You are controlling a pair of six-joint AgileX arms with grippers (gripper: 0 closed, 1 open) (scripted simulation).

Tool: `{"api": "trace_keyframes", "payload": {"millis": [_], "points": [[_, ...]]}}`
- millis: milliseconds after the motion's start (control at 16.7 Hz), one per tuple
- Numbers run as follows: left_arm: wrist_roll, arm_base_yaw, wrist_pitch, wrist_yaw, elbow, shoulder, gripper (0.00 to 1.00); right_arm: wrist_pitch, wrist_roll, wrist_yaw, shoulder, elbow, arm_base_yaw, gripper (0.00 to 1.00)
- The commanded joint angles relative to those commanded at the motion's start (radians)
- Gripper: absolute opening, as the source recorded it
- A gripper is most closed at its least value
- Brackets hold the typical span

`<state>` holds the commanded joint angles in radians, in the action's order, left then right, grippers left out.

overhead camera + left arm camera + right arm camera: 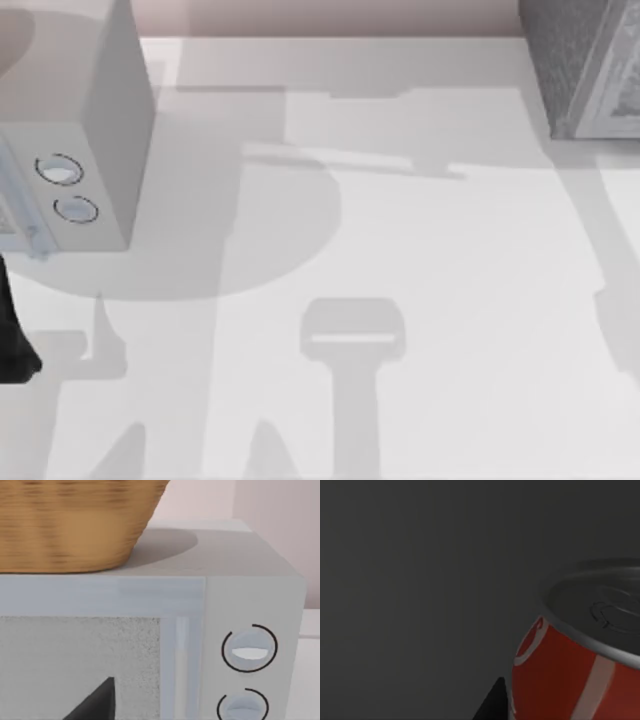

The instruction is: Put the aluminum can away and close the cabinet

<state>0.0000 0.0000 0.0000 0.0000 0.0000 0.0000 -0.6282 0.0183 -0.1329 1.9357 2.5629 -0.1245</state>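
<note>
Basket [70,525] tops dialed box [95,150] — cabinet [585,70] opposite, table [400,260] between.

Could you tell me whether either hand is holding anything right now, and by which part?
The right hand is holding a can by its sides. The aluminum can sits close before the right wrist camera against a dark surface, gripped between the fingers.
</note>
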Motion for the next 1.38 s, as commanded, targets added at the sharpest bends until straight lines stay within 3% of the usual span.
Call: {"api": "trace_keyframes", "payload": {"millis": [420, 780, 1380], "points": [[0.000, 0.000, 0.000, 0.000, 0.000, 0.000, 1.00, -0.052, -0.001, 0.010, 0.149, 0.202, 0.025, 0.00], [0.000, 0.000, 0.000, 0.000, 0.000, 0.000, 1.00, -0.055, -0.001, 0.011, 0.157, 0.211, 0.027, 0.00], [0.000, 0.000, 0.000, 0.000, 0.000, 0.000, 1.00, -0.055, -0.001, 0.011, 0.157, 0.211, 0.027, 0.75]]}}
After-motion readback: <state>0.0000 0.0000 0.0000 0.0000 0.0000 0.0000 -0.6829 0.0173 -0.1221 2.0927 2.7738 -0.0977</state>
